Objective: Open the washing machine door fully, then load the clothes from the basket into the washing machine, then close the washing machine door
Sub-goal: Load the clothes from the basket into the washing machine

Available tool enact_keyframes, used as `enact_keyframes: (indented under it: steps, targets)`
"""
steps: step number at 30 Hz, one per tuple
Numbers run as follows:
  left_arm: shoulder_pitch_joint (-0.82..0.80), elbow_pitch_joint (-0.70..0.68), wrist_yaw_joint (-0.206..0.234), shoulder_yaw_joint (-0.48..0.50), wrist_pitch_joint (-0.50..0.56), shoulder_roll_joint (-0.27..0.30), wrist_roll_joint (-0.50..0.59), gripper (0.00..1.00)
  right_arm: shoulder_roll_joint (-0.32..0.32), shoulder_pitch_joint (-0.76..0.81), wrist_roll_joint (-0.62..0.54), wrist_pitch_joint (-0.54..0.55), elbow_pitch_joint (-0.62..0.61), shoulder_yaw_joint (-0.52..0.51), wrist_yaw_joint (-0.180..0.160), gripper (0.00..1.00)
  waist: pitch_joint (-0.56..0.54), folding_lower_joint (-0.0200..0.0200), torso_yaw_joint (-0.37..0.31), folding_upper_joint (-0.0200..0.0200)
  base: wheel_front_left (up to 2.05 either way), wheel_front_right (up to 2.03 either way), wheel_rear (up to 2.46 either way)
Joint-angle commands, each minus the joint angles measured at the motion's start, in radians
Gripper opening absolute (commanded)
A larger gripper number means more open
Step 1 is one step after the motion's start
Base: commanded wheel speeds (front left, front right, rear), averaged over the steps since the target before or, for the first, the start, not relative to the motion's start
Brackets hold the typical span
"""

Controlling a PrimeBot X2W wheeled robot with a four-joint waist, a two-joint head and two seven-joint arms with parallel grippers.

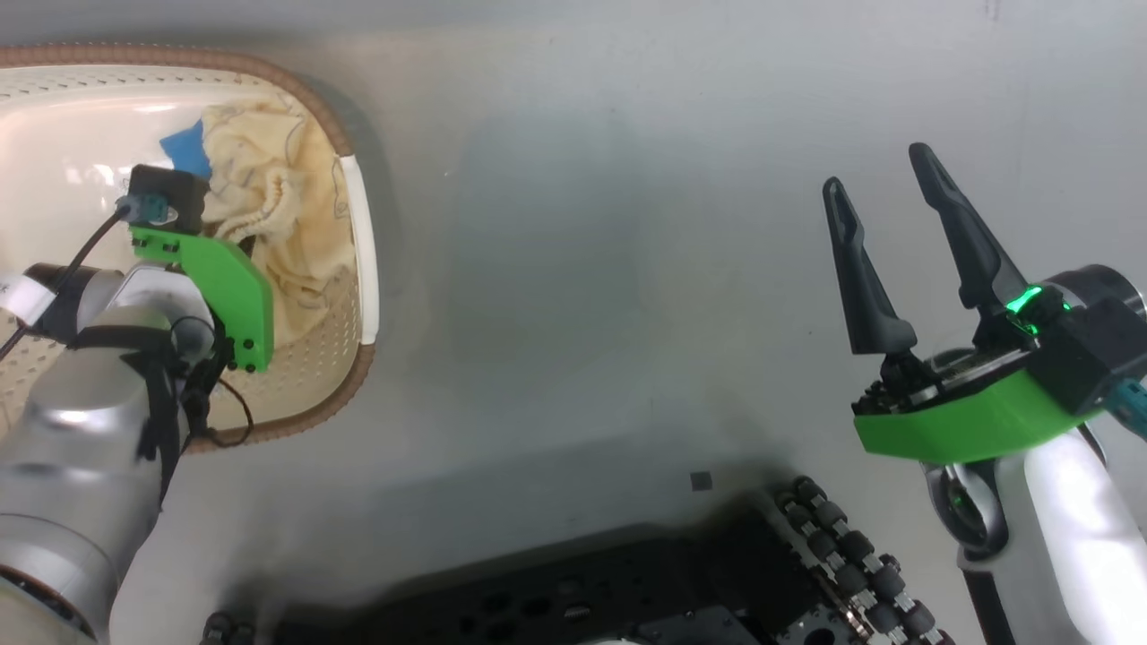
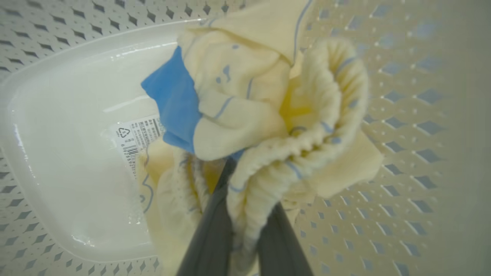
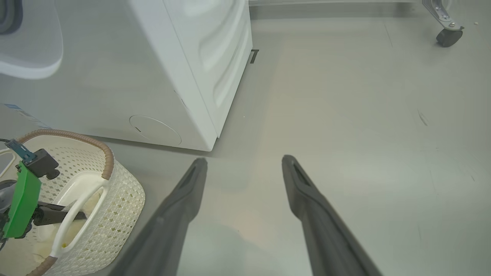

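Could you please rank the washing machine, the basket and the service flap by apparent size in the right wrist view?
Largest: washing machine.
Then: basket, partly cut off at the edge.
Smallest: service flap.

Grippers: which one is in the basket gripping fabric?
The left gripper: its fingers reach into the basket, closed on the pale yellow clothes. The right gripper hangs open over the grey floor, holding nothing.

floor (image 3: pixel 364 115): smooth grey | far corner: caster wheel (image 3: pixel 447 37), possibly trolley
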Motion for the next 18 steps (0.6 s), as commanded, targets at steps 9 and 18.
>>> enact_keyframes:
  steps: [9,18]
  targets:
    - [0.036,0.002,0.001,0.024,-0.139,0.024,-0.037,0.0,0.002,-0.027,0.013,-0.007,0.01,0.026,-0.003,1.0,-0.092,0.0,0.011,0.0,0.0,0.0,0.0]
    - [0.107,-0.017,0.001,0.051,-0.246,0.005,-0.054,0.0,-0.011,-0.019,0.022,-0.007,0.042,0.014,-0.003,1.0,-0.243,0.0,0.04,0.0,0.0,0.0,0.0]
